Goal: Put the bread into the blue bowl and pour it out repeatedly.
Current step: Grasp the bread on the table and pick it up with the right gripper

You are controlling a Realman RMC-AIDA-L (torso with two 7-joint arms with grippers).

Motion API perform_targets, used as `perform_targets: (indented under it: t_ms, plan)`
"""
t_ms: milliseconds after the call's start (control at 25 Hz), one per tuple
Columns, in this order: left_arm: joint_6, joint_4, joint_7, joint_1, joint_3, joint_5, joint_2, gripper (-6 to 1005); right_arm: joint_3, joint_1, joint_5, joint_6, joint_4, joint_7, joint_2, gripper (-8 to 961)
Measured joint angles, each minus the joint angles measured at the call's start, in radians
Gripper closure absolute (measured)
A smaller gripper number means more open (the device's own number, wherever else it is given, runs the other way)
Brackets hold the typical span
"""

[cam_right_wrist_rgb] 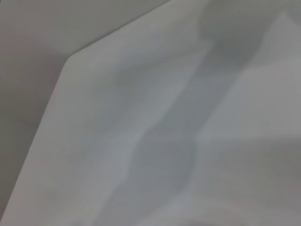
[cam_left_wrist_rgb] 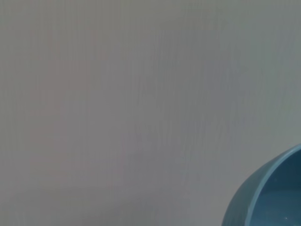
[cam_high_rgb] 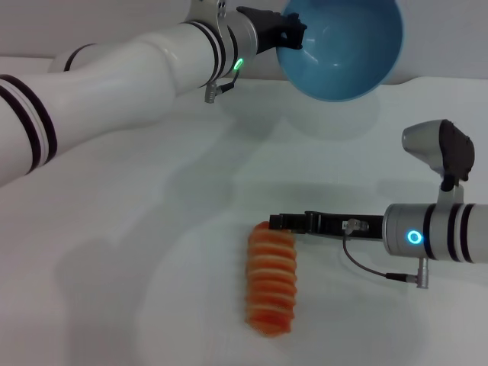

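Observation:
The bread (cam_high_rgb: 271, 278), an orange-red ridged loaf with pale stripes, lies lengthwise on the white table near the front centre. My right gripper (cam_high_rgb: 276, 223) reaches in level from the right, with its tip at the loaf's far end, touching or almost touching it. My left gripper (cam_high_rgb: 293, 34) is shut on the rim of the blue bowl (cam_high_rgb: 343, 46) and holds it in the air at the back, tipped so its empty inside faces me. Part of the bowl's rim also shows in the left wrist view (cam_left_wrist_rgb: 268, 197). The right wrist view shows neither bread nor bowl.
The white table (cam_high_rgb: 137, 252) fills the head view, with its back edge (cam_high_rgb: 435, 78) against a grey wall. The right wrist view shows only the table surface (cam_right_wrist_rgb: 141, 117) with arm shadows and one of its corners.

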Motion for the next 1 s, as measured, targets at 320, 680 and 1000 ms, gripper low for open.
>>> perform_targets:
  t_ms: [320, 680, 1000]
  plan:
    - [-0.003, 0.002, 0.001, 0.0, 0.0, 0.001, 0.0, 999, 0.001, 0.004, -0.009, -0.01, 0.011, 0.005, 0.001, 362]
    - [-0.015, 0.004, 0.001, 0.011, 0.0, 0.0, 0.0, 1000, 0.001, 0.013, -0.022, -0.028, 0.009, 0.01, 0.001, 366]
    - [-0.028, 0.004, 0.0, 0.013, 0.001, 0.0, 0.0, 999, -0.004, 0.012, -0.07, -0.03, 0.006, 0.068, 0.001, 517]
